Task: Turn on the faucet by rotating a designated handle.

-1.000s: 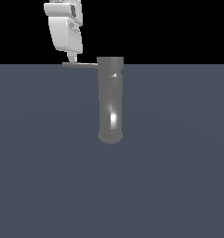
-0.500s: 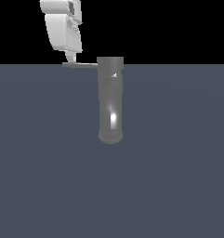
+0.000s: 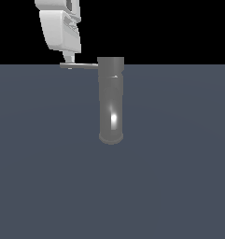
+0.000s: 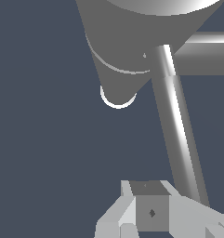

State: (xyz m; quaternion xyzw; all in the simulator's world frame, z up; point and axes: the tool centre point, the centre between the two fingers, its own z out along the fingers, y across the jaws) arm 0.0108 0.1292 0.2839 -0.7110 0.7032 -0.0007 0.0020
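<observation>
One gripper (image 3: 70, 59) sits directly above the handle's (image 3: 79, 66) outer end.

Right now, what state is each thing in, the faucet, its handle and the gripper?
faucet: standing upright on the grey surface, no water visible.
handle: level, jutting from the faucet's top toward the exterior view's left.
gripper: poised right at the handle's outer end, fingertips down beside it; whether it is open, shut or touching the bar cannot be told.
</observation>
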